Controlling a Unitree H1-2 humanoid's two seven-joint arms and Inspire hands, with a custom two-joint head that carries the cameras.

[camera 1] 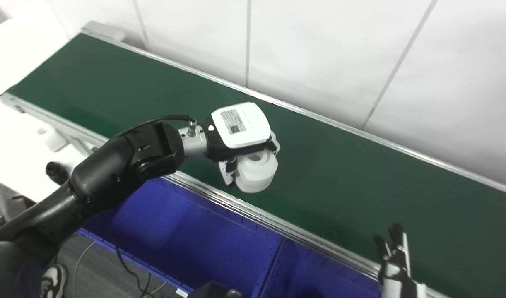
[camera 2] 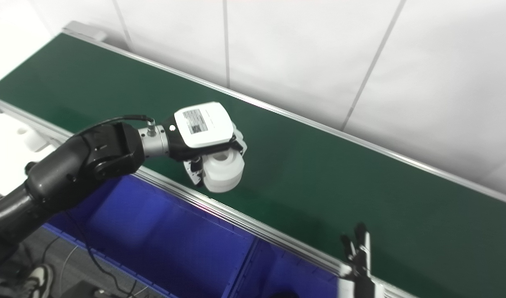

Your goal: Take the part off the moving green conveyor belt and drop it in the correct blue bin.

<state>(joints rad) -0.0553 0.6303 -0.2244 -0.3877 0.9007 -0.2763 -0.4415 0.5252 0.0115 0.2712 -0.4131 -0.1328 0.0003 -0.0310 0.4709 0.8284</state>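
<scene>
My left hand (camera 1: pixel 240 136) reaches over the near edge of the green conveyor belt (camera 1: pixel 340 165) and is shut on a white cylindrical part (camera 1: pixel 257 169) with a round hole in its top. The part hangs under the hand's white back plate, just above the belt's near rail. It shows the same way in the right eye view, part (camera 2: pixel 223 171) under left hand (camera 2: pixel 205 132). My right hand (camera 1: pixel 396 265) pokes up at the bottom right beside the belt's near edge, fingers straight and apart, holding nothing.
Two blue bins lie below the belt's near rail: a large one (camera 1: pixel 182 236) under the left arm and another (camera 1: pixel 315 273) to its right, split by a wall. White wall panels stand behind the belt. Cables and a white table sit at left.
</scene>
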